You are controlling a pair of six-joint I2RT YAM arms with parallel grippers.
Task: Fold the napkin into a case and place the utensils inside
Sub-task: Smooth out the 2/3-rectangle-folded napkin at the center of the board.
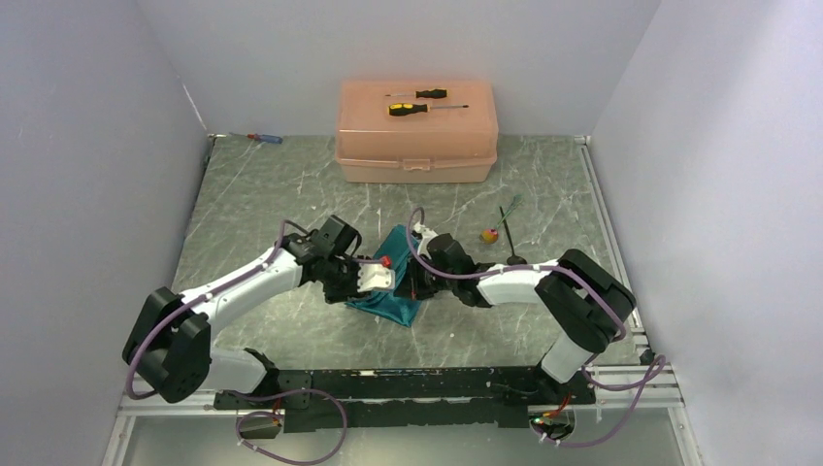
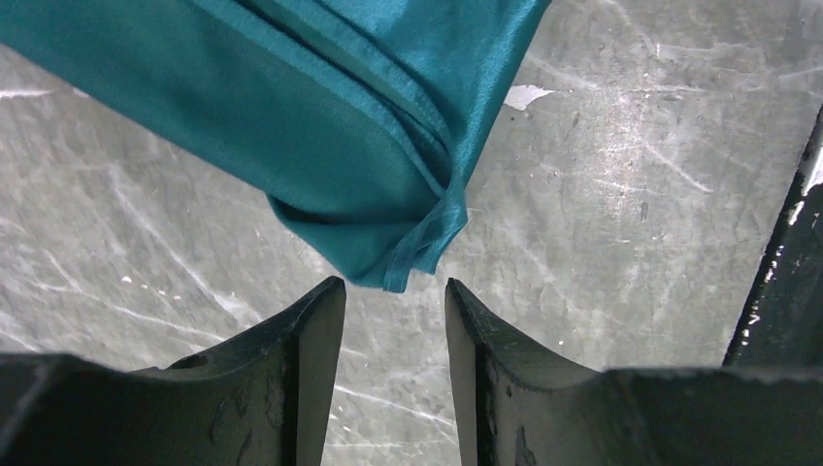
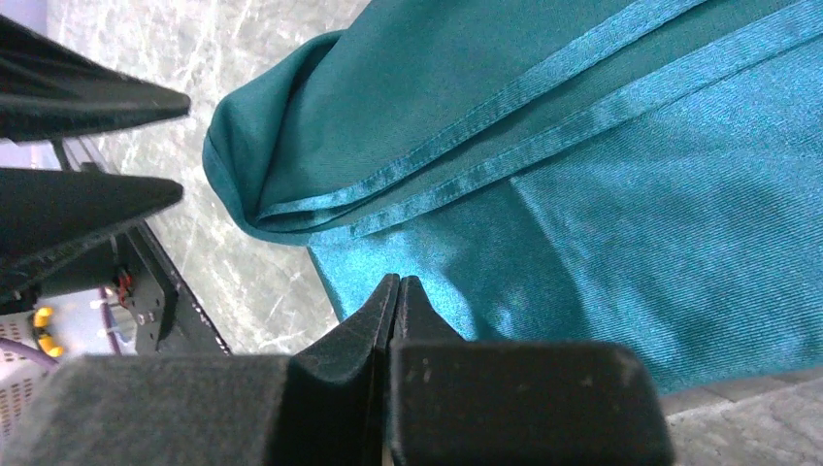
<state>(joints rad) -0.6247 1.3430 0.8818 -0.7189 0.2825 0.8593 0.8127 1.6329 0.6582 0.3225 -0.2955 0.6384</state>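
Three pale lilac walls around a grey, white-veined table (image 1: 272,194), glossy and scuffed. Peach box (image 1: 417,146) at the back wall, two yellow-and-black screwdrivers (image 1: 412,110) on its lid. Well in front of the box, teal napkin (image 1: 393,309) lying folded and bunched. Left gripper (image 2: 393,283) half open, empty, tips just short of a cloth corner. Right gripper (image 3: 398,283) pinched shut against the cloth; whether gripping a fold, cannot tell. Spoon (image 1: 506,216) in front of the box, to the right.
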